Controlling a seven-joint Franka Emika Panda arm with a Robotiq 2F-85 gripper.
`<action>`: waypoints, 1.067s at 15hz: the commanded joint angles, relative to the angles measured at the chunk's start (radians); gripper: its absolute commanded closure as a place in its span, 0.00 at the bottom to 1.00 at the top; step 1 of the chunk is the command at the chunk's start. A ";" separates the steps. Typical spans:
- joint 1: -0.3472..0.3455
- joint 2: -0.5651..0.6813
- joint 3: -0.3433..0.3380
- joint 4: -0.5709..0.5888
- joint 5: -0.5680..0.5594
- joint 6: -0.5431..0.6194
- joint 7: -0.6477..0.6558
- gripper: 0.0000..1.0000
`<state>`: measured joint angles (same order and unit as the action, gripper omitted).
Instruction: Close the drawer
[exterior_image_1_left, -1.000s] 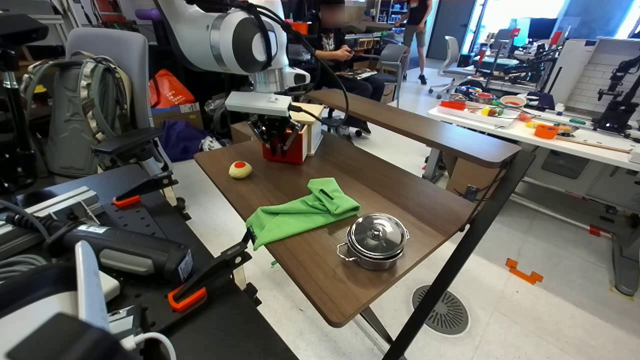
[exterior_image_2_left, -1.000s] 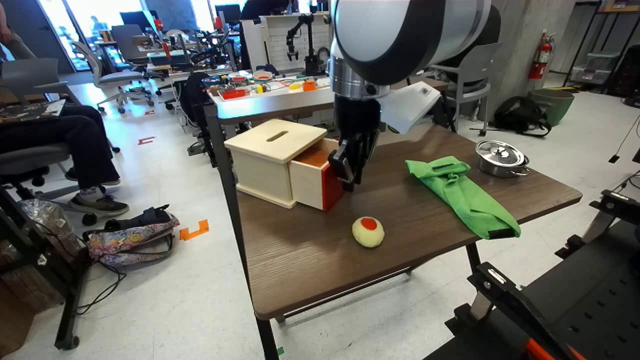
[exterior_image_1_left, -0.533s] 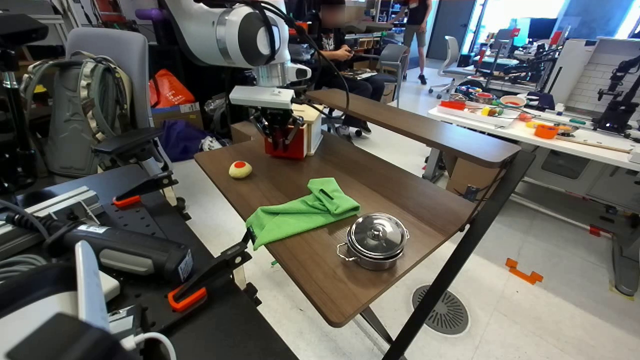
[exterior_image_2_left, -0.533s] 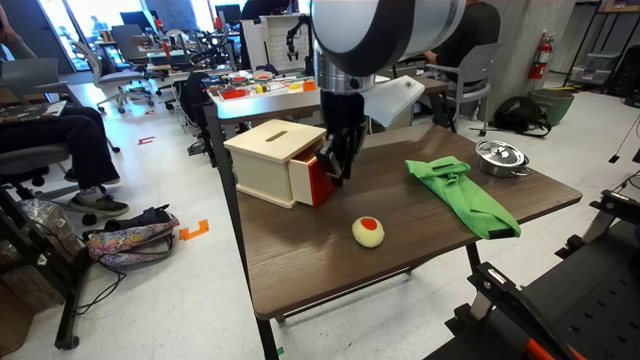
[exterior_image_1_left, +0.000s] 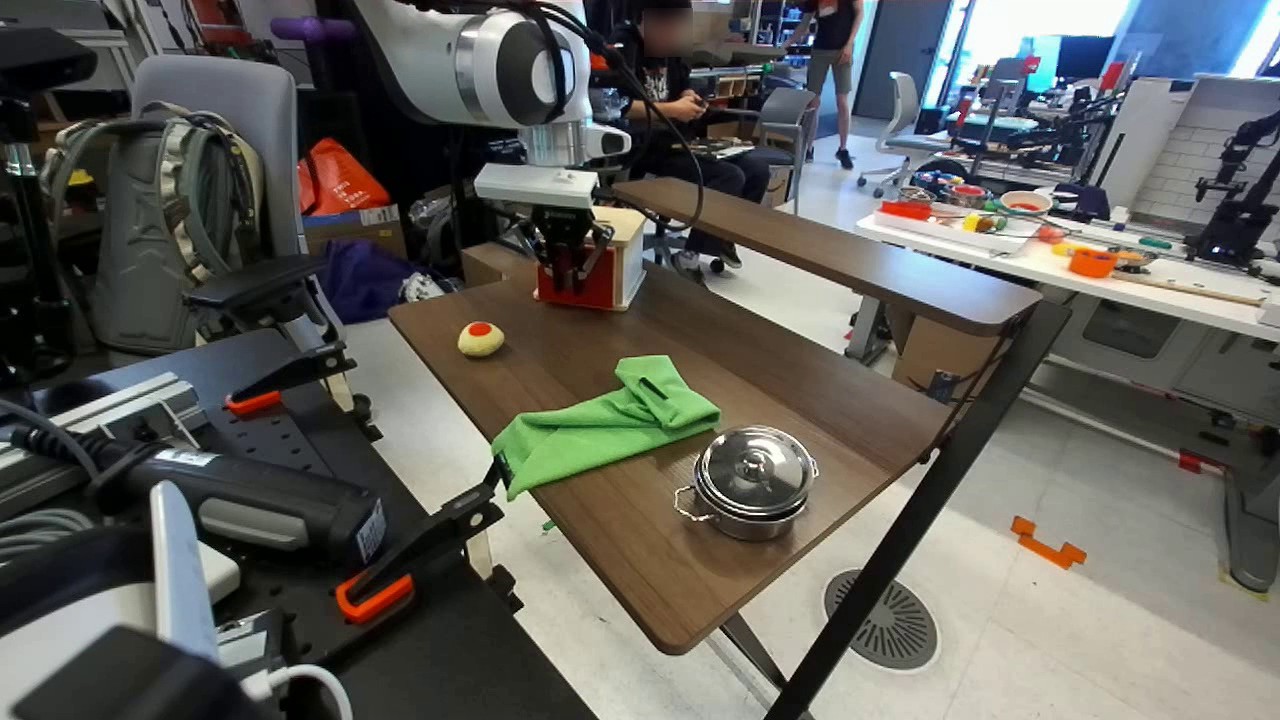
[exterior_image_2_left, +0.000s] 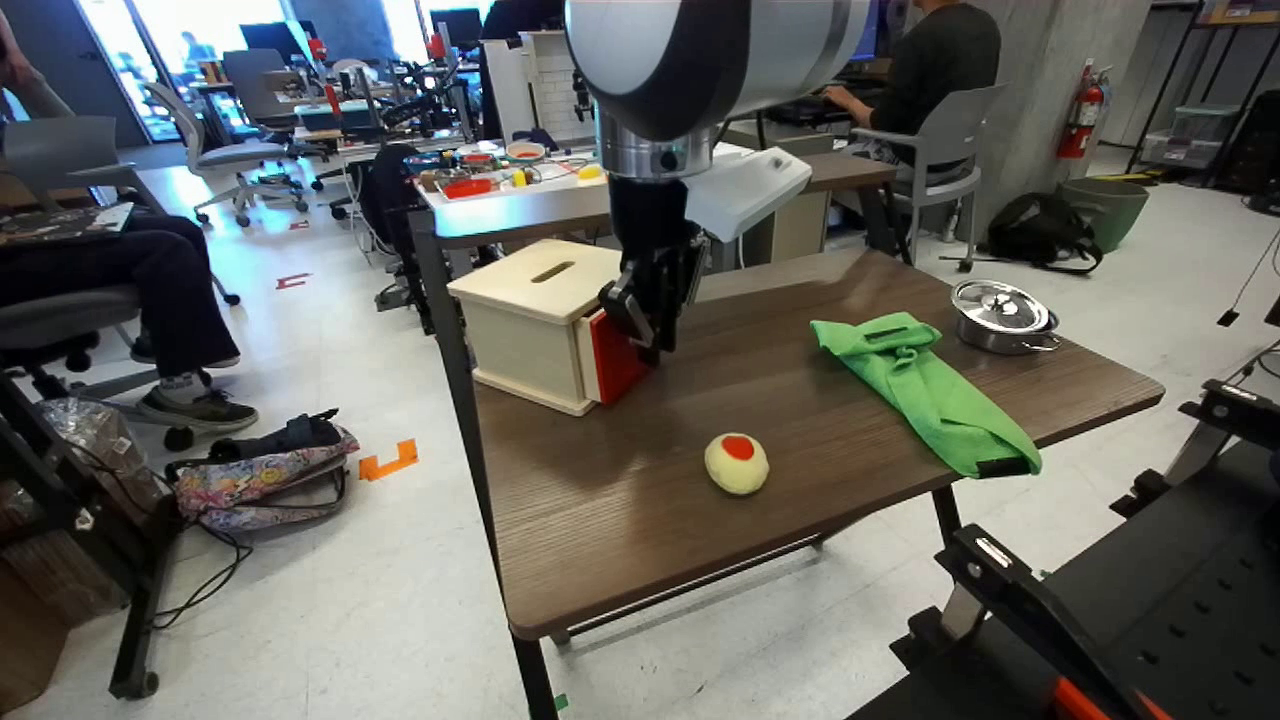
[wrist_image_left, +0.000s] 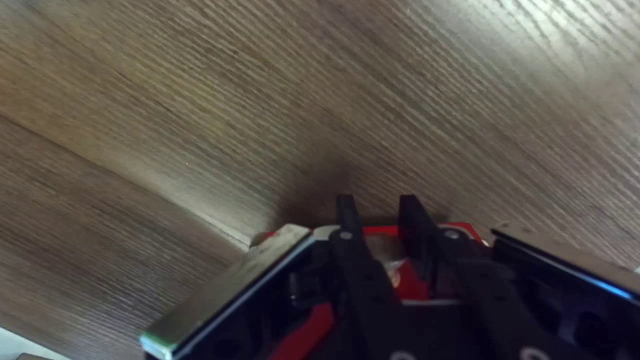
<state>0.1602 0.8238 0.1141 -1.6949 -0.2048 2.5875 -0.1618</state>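
Touching the red front of the drawer (exterior_image_2_left: 616, 366), the pincer (wrist_image_left: 377, 204) stands slightly spread, a narrow gap showing.

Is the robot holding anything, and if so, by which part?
I can't tell: the fingers stand apart at the drawer's red front; whether they grip anything there is unclear.

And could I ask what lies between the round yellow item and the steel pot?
The green cloth lies between the yellow item and the steel pot, in both exterior views.
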 joint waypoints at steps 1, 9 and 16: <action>0.018 0.059 0.004 0.113 0.022 -0.063 0.002 0.94; 0.036 0.117 -0.001 0.203 0.024 -0.116 0.009 0.41; 0.038 0.134 0.000 0.206 0.026 -0.115 0.008 0.00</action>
<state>0.1880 0.9433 0.1159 -1.5232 -0.1931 2.5005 -0.1579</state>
